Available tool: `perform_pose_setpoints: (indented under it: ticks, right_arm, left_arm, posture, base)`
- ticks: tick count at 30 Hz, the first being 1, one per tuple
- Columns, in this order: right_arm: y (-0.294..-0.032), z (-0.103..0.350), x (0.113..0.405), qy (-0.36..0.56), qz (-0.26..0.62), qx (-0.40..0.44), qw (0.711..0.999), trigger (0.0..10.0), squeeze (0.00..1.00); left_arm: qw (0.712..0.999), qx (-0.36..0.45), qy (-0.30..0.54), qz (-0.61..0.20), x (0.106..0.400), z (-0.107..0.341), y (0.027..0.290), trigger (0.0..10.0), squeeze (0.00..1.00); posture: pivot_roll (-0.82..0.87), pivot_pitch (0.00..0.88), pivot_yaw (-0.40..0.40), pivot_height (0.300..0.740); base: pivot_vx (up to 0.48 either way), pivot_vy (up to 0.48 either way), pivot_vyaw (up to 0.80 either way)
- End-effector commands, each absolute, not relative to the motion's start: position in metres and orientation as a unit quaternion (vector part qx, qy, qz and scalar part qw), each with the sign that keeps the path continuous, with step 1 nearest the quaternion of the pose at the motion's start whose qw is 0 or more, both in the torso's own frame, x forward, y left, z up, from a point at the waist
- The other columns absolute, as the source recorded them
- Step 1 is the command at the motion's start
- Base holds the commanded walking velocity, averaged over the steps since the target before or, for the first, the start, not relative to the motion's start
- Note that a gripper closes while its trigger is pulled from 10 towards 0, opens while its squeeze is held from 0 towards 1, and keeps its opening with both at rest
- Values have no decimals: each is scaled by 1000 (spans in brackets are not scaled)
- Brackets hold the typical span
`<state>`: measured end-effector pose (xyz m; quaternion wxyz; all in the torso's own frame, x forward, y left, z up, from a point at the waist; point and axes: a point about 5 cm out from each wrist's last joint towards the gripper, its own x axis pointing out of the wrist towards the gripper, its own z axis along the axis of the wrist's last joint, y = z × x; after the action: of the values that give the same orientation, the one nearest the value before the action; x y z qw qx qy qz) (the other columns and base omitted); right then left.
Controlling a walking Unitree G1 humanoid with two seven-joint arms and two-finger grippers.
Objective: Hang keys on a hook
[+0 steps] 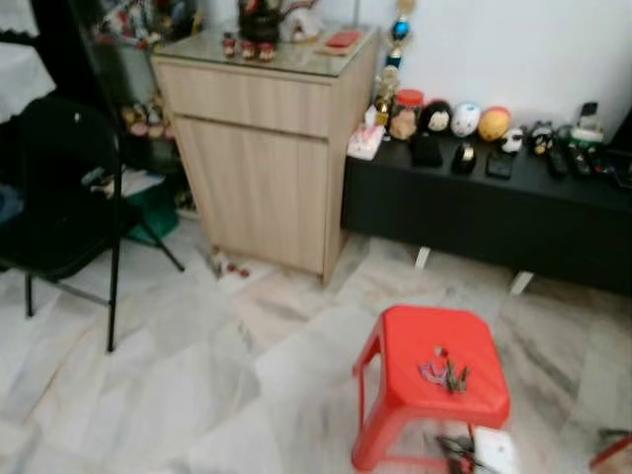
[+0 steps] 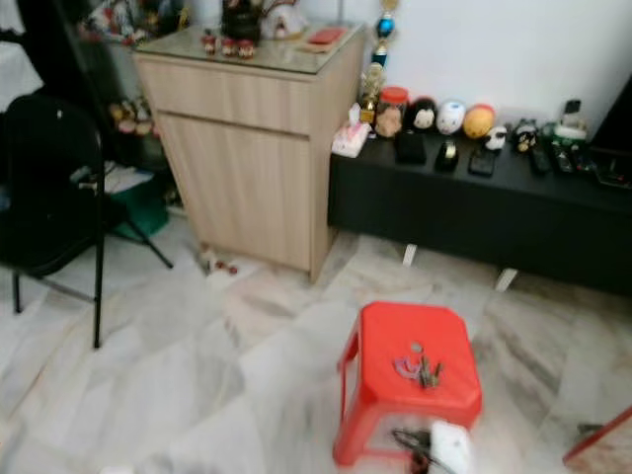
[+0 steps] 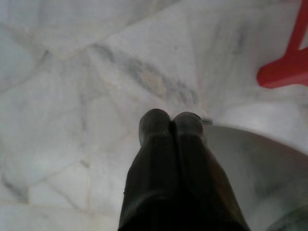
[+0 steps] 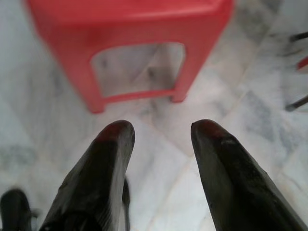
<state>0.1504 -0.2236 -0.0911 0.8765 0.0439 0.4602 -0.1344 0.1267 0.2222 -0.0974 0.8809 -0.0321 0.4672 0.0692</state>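
A bunch of keys (image 1: 445, 373) lies on the seat of a red plastic stool (image 1: 395, 341) standing on the marble floor at the lower right; the same keys (image 2: 419, 369) lie flat and loose. My right gripper (image 4: 161, 132) is open, hanging well above the floor with the red stool (image 4: 134, 29) just ahead of its fingertips. My left gripper (image 3: 171, 120) is shut with nothing in it, pointing down at bare marble, a red stool leg (image 3: 288, 67) off to one side. No hook can be made out.
A light wooden cabinet (image 1: 262, 148) stands against the back wall. To its right runs a low black bench (image 1: 494, 212) with figurines and remotes. A black folding chair (image 1: 59, 212) stands at the left. Small clutter (image 1: 474, 449) lies beneath the stool.
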Motion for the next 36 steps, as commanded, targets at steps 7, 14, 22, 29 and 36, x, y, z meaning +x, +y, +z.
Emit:
perform_pose_setpoints:
  ticks: [7,14,22,29,36]
  right_arm:
    - [-213,-88,162,443,-123,53,886,10000,0]
    - [-213,-88,162,441,-123,54,887,10000,0]
    - [-210,-89,162,439,-117,75,888,10000,0]
    - [-202,-84,174,418,-91,73,901,10000,0]
    - [-196,-71,196,366,-55,61,927,10000,0]
  left_arm:
    - [872,-19,483,76,117,-99,232,10000,0]
    - [872,-19,483,75,117,-99,232,10000,0]
    - [872,-15,484,73,117,-99,233,10000,0]
    - [872,-7,484,72,117,-98,234,10000,0]
    - [873,-6,483,72,118,-98,234,10000,0]
  posture:
    - [216,0,-67,740]
    - [212,0,-65,740]
    - [207,0,-60,740]
    - [203,0,-55,740]
    - [195,0,-53,740]
  base:
    - [280,0,-274]
    - [279,0,0]
    - [279,0,0]
    - [77,0,0]
    - [0,0,0]
